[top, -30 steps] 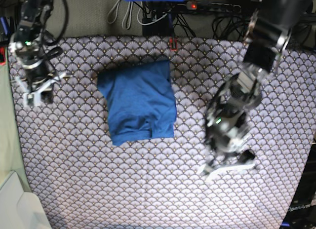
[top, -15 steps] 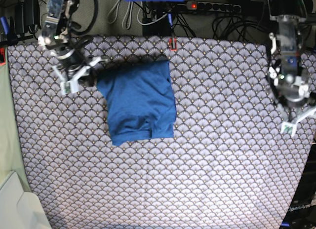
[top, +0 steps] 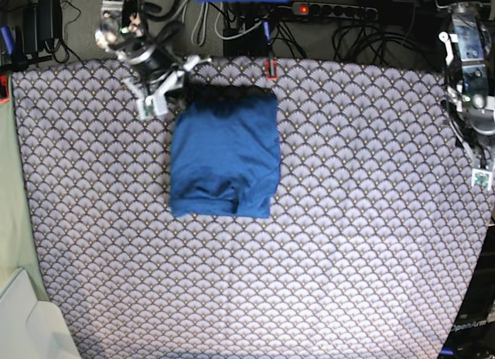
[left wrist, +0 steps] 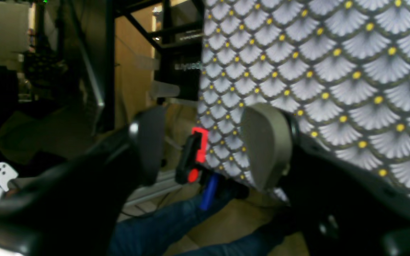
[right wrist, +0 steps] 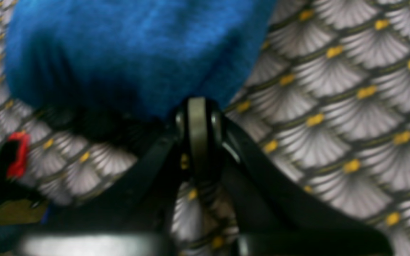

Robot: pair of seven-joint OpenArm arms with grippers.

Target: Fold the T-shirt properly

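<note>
Flanking the T-shirt: red clip, patterned cloth.

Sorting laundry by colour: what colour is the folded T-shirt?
Plain medium blue T-shirt, clearest in the base view.

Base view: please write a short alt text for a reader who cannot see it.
A blue T-shirt, folded into a compact rectangle, lies on a scallop-patterned cloth, seen from above. The right gripper, shut, is at the shirt's far left corner; the left gripper hangs at the cloth's right edge, away from it.
</note>
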